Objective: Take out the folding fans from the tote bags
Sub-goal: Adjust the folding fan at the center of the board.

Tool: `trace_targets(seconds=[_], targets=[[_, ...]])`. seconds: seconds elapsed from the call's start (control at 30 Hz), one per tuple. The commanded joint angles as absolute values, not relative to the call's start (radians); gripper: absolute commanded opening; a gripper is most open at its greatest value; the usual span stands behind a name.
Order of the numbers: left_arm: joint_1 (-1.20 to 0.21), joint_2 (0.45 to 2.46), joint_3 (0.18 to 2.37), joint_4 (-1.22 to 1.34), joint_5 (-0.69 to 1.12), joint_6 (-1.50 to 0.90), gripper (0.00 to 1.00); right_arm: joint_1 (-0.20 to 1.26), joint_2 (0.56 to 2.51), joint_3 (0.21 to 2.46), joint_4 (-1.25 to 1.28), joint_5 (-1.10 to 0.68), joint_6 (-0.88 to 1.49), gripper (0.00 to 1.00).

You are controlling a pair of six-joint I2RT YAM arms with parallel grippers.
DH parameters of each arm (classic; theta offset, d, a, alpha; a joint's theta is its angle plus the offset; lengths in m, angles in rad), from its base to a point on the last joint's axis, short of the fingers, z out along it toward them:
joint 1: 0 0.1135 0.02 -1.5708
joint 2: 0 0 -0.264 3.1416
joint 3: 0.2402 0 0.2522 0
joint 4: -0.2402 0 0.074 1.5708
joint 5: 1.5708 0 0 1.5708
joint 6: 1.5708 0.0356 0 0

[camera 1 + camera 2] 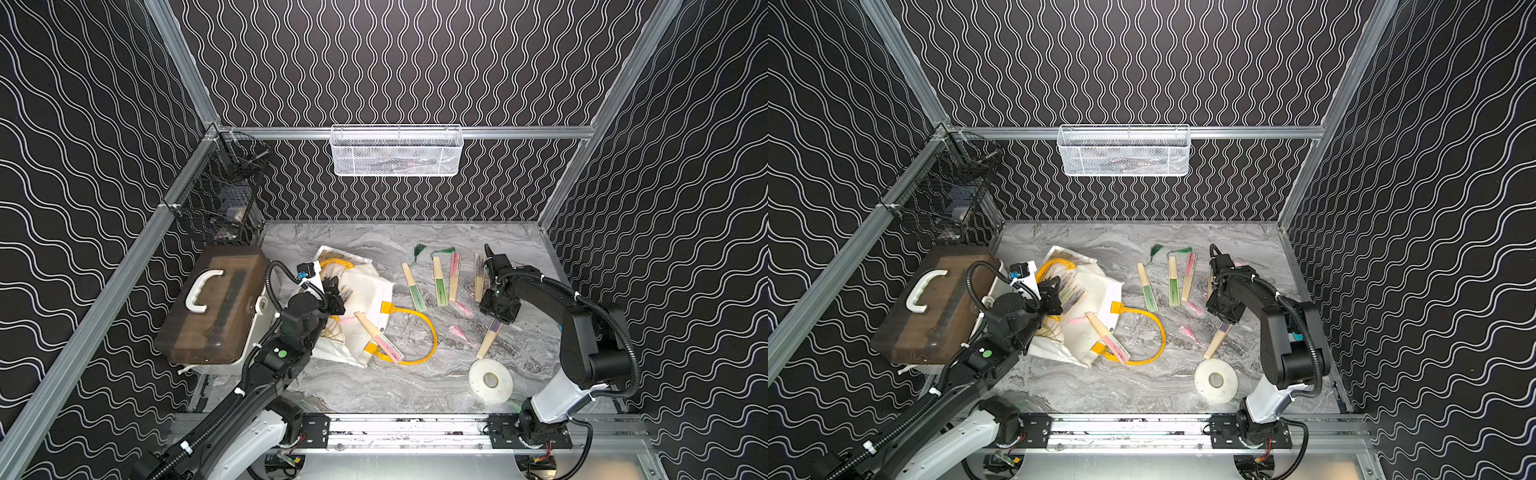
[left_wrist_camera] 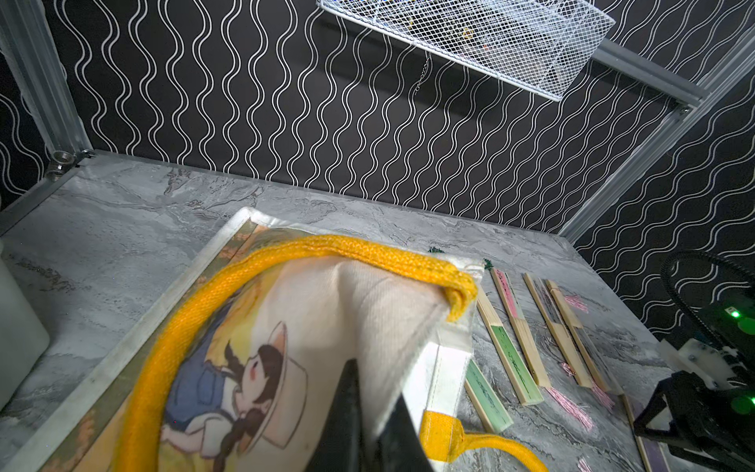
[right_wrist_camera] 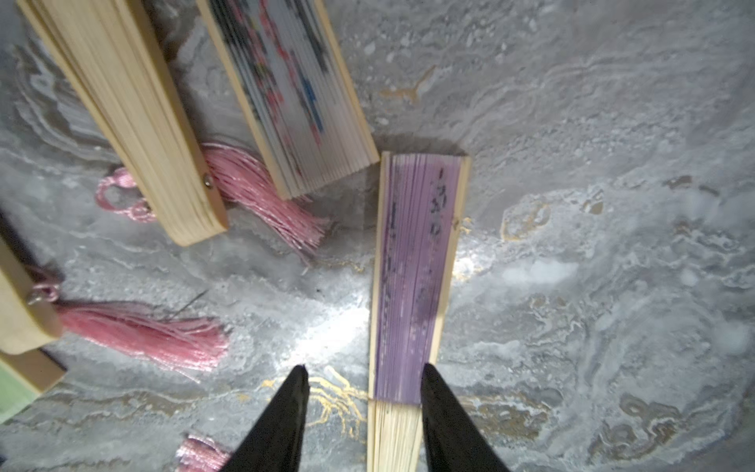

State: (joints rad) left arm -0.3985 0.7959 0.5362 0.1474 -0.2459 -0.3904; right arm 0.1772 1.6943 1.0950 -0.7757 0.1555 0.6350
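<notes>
One white tote bag with yellow handles lies at the table's left middle, its upper side printed. My left gripper is shut on the bag's canvas edge, lifting it; in a top view several fans show in the bag mouth. A pink folding fan lies across the bag. Several fans lie in a row on the marble to the right. My right gripper stands open just above a purple fan, which lies flat between its fingers, close against one.
A brown-lidded box with a white handle stands left of the left arm. A white tape roll lies near the front right. A white mesh basket hangs on the back wall and a black wire basket in the left corner.
</notes>
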Motion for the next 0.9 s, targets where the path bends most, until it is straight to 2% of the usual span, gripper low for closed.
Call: trace_targets(seconds=[0.0,0.3,0.57,0.87], targets=[[-0.398,0.791,0.546,0.197,-0.244,-0.387,0.0,0.183,1.698,1.106,-0.805,0.19,0.642,0.48],[-0.398,0.792,0.547,0.19,-0.241,-0.388,0.0,0.172,1.636,1.003,-0.79,0.168,0.664,0.46],[-0.397,0.787,0.547,0.188,-0.238,-0.39,0.0,0.173,1.459,0.893,-0.81,0.037,0.692,0.62],[-0.397,0.788,0.548,0.185,-0.238,-0.388,0.0,0.208,1.361,0.798,-0.834,-0.071,0.741,0.63]])
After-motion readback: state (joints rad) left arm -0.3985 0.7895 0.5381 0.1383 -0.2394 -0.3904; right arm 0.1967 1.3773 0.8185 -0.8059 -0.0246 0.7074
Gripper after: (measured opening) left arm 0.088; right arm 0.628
